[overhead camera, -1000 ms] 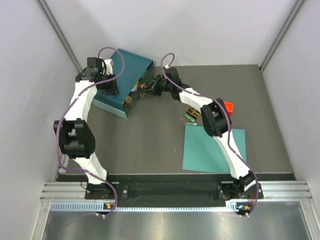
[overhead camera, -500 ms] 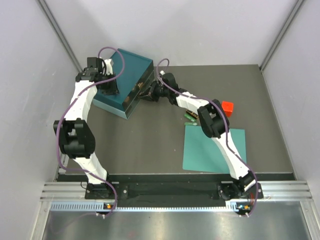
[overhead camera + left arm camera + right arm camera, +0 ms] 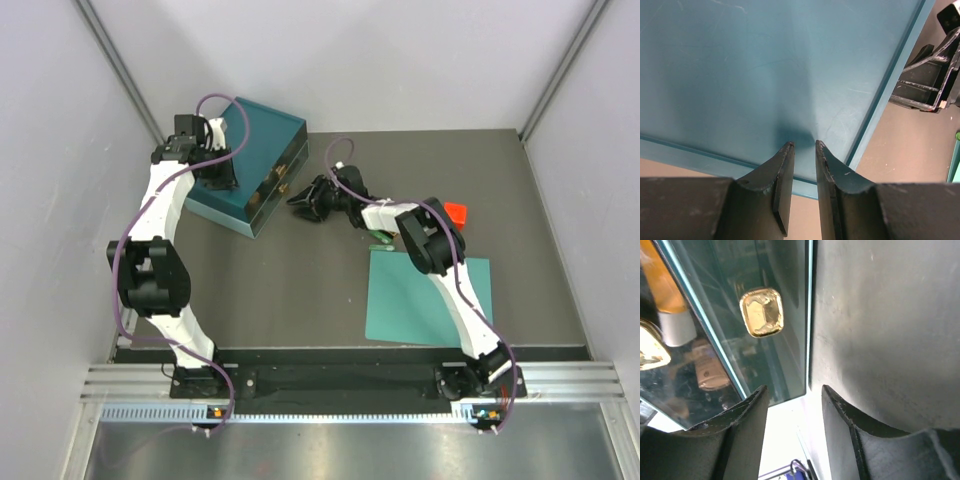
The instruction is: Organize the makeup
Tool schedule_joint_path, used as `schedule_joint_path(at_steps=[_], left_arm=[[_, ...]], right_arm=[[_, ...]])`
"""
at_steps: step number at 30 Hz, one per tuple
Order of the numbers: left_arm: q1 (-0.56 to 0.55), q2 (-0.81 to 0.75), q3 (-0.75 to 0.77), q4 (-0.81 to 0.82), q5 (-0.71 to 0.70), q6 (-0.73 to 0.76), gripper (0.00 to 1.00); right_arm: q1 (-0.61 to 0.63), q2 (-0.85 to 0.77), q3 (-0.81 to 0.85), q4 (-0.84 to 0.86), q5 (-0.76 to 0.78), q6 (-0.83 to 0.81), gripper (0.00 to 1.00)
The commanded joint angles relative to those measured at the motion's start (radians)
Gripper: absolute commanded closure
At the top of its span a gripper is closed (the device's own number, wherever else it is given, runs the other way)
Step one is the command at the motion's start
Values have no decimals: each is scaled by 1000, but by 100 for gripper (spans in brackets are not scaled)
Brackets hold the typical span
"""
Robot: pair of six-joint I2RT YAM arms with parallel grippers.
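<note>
Orange tube (image 3: 660, 280) lies behind glass drawer front (image 3: 765, 355); green tube (image 3: 377, 239) beside mat (image 3: 430, 300).

Right wrist cam: beyond right gripper (image 3: 792, 390) jaws, behind box (image 3: 765, 365) glass, orange tube (image 3: 662, 287) is cut off at top-left edge; tan item (image 3: 710, 376) left of jaws is too blurred to ID. Top cam: green tube (image 3: 377, 238), well right of those jaws, mostly in view beside right arm (image 3: 425, 240); red cube (image 3: 457, 211) partly covered too. Left wrist cam: box runs off top & left edges ahead of left gripper (image 3: 804, 144) jaws.
</note>
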Motion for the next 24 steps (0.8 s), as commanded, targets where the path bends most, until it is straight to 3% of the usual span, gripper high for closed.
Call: schedule_joint_path(at_steps=[1,12,24], left_arm=[[-6,61,-43,-189,-40,9,70],[-6,64,-47,-189,-32,12,70],[-6,67,-48,-188,-34,17,70]], right_arm=[[-11,-38,13,138,23,68,53],[-14,54,81,175,54,153,51],[-16,174,291,33,115,151,50]])
